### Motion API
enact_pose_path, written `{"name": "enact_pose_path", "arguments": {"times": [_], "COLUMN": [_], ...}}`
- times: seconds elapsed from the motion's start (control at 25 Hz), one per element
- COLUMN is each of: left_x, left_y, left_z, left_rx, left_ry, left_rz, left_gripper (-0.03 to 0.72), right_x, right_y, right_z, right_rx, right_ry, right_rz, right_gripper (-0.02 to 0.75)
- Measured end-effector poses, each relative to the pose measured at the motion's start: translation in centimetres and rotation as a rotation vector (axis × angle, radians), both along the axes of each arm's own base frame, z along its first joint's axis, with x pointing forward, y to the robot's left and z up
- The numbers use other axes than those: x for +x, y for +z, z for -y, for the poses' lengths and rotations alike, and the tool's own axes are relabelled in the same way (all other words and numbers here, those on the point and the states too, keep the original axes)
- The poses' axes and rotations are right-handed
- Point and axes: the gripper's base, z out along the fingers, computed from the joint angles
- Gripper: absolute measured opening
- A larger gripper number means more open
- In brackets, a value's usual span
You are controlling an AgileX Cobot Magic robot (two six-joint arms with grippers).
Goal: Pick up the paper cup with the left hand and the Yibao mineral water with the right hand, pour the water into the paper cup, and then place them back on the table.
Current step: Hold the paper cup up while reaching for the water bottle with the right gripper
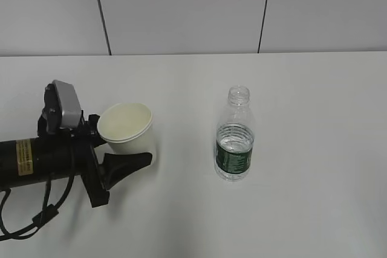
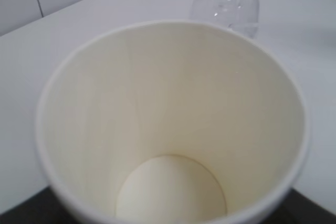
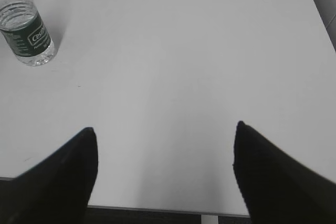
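Left claw (image 1: 130, 149) sits around the paper cup (image 1: 127, 128), one black finger showing along the cup's near side and the other hidden behind it; the cup looks held, though whether it has left the surface (image 1: 314, 209) cannot be told. From the left wrist the cup fills the view, open mouth up, its inside dry and empty down to the round bottom. Just beyond its rim stands the Yibao mineral water (image 1: 234, 143), upright and uncapped, to the right of the cup and clear of it, a little water showing at label height.

The right claw (image 3: 165, 145) is outside the exterior view; its own camera shows the two dark fingers spread wide with nothing between them, hanging above bare surface, the bottle well off to their far left.

By my reading, only the first grasp is made or nearly made. Left to do: the right claw must reach and take the bottle, tip it over the cup, then both go back down beside each other.
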Motion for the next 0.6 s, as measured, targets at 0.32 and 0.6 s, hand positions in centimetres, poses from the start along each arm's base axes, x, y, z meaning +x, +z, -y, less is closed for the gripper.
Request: {"name": "enact_pose_path", "arguments": {"times": [0.32,0.6], "left_x": [-0.9,-1.2], "left_y": [1.5,1.4], "left_z": [0.1,0.0], "left_rx": [0.035,0.083], "left_ry": [-0.067,-0.085], "left_rz": [-0.044,-0.084], "left_gripper": [0.474,0.473], "right_x": [0.0,0.0], "right_y": [0.0,0.0], "right_z": [0.0,0.0], "right_rx": [0.000,0.000], "right_ry": [0.000,0.000], "right_rz": [0.000,0.000], "right_gripper": [0.592,0.592]}}
